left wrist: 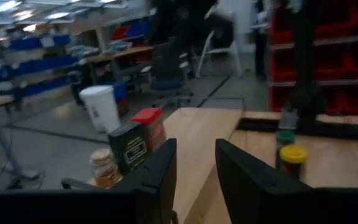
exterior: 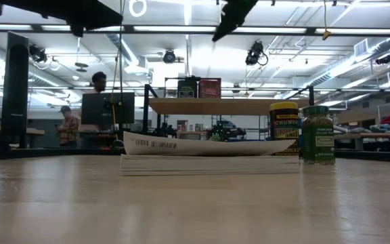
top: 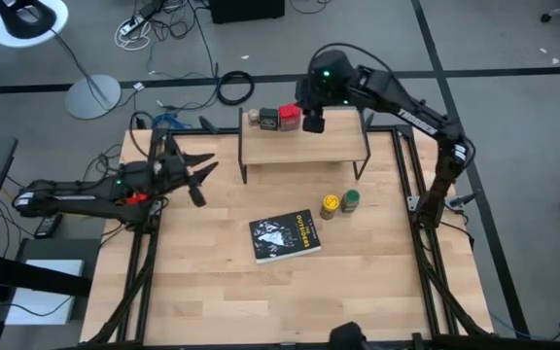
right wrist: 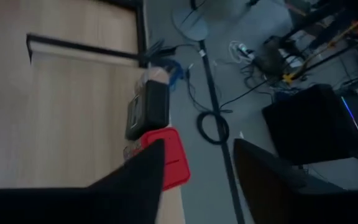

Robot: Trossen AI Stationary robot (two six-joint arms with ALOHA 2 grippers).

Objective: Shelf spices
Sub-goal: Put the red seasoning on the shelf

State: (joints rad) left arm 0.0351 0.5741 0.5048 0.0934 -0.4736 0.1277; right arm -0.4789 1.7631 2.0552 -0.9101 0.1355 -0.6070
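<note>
Three spices stand in a row on the left part of the shelf (top: 304, 148): the pale little jar (top: 253, 118), the dark green-black tin (top: 269, 119) and the red tin (top: 289, 118). The yellow-topped jar (top: 331, 204) and the green-topped jar (top: 351, 200) stand on the tabletop in front of the shelf. My right gripper (top: 314, 122) hangs open above the shelf, just right of the red tin (right wrist: 171, 158), and touches nothing. In the low view it (exterior: 232, 17) is well above the tins. My left gripper (top: 204, 178) is moving, open, over the table's left side.
A flat black book (top: 285, 236) lies on the table, nearer than the shelf and left of the two jars. The right half of the shelf top (top: 343, 146) is bare. People stand in the room beyond the table (exterior: 99, 81).
</note>
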